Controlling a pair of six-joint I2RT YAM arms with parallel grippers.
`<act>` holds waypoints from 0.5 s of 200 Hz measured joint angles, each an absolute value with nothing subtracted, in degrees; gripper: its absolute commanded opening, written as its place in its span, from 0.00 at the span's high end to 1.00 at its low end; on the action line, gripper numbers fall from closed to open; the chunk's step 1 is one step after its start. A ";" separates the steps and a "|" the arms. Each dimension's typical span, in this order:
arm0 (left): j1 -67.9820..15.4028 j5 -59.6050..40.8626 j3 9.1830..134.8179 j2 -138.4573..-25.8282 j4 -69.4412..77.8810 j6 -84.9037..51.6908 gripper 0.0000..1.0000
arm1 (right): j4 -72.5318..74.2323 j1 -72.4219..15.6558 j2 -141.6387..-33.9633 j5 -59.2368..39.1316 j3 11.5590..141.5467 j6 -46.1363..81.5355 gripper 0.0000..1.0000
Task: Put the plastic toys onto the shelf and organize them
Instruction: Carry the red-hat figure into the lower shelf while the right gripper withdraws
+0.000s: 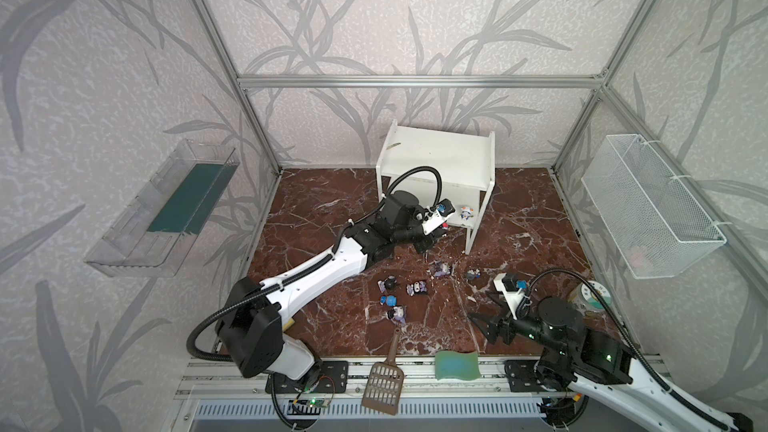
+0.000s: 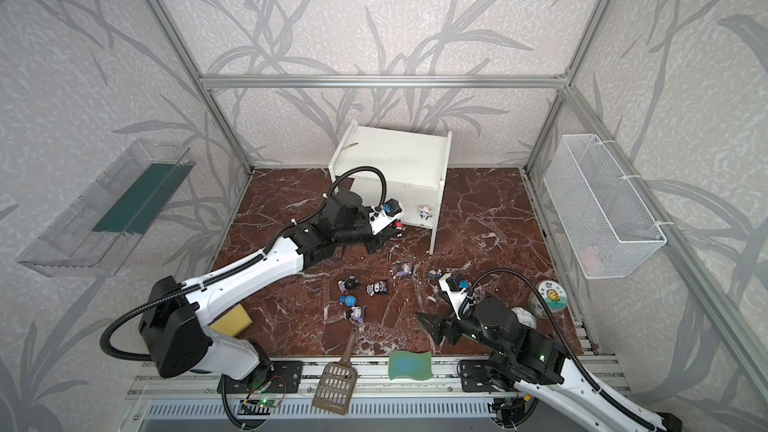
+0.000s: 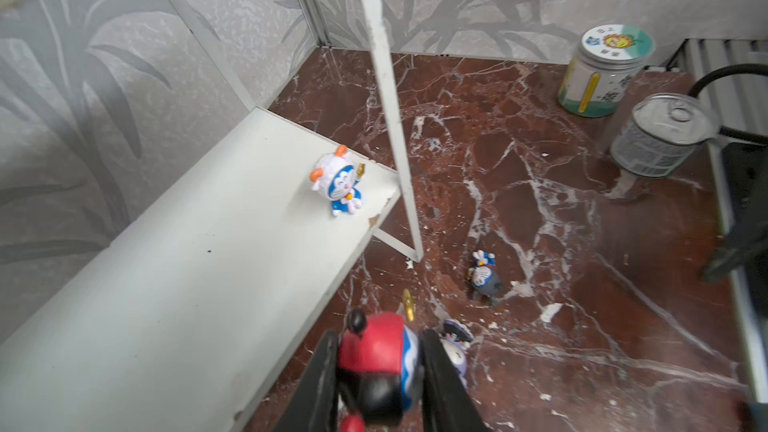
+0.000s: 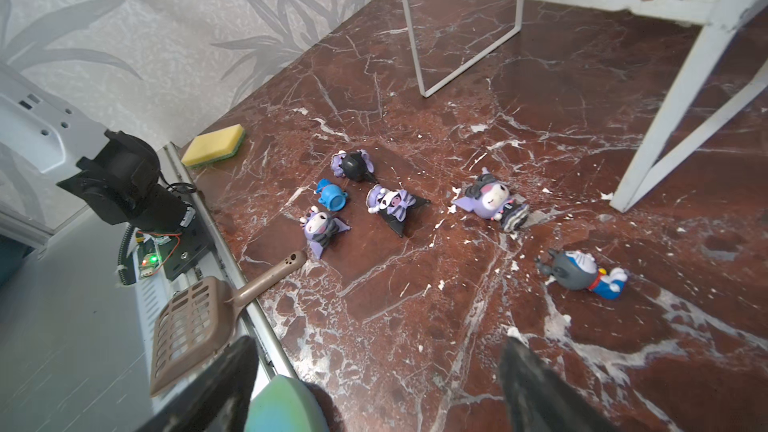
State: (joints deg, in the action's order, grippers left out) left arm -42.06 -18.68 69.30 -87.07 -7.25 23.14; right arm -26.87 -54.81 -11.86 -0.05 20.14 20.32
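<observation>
Grips the red-black-headed figurine (image 3: pixel 374 361) in the left gripper (image 3: pixel 379 338), jaws narrow around its head, just beside the front edge of the lower board (image 3: pixel 187 263) of the shelf (image 1: pixel 436 151); cannot tell whether touching. Loses the figurine's lower part at the picture edge in the left wrist view, and half hides one purple figurine (image 3: pixel 455 349) behind a finger (image 3: pixel 444 384). Shows of this grip, in both top views, only a small, partly red blob under the wrist camera (image 1: pixel 432 224).

Holds the right gripper (image 4: pixel 379 342) with jaws spread wide and nothing between, near the front edge of the tabletop (image 4: pixel 540 118), toward its right corner.

On the lower board, at its right end: the white-headed figurine (image 3: pixel 338 184).

Gives, in the right wrist view alone, a clear sight of those on the tabletop's middle: blue-headed figurine (image 4: pixel 332 195), grey-headed figurine (image 4: pixel 582 272), three more purple figurines (image 4: pixel 355 164) (image 4: pixel 395 205) (image 4: pixel 322 228), lying down; only small blurs in the top views.
</observation>
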 measured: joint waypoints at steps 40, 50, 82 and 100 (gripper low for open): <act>-40.66 -17.80 72.44 -92.79 -5.23 26.57 0.71 | -28.25 -54.81 -12.69 1.54 20.18 20.32 0.10; -40.49 -17.67 72.88 -93.76 -4.64 27.07 0.72 | -28.49 -54.81 -12.69 1.89 20.18 20.32 0.10; -40.42 -17.56 74.24 -96.27 -2.90 27.59 0.72 | -28.62 -54.81 -12.53 2.59 20.18 20.32 0.10; -40.42 -17.56 75.07 -97.49 -2.00 27.75 0.72 | -28.64 -54.81 -12.53 2.61 20.18 20.32 0.10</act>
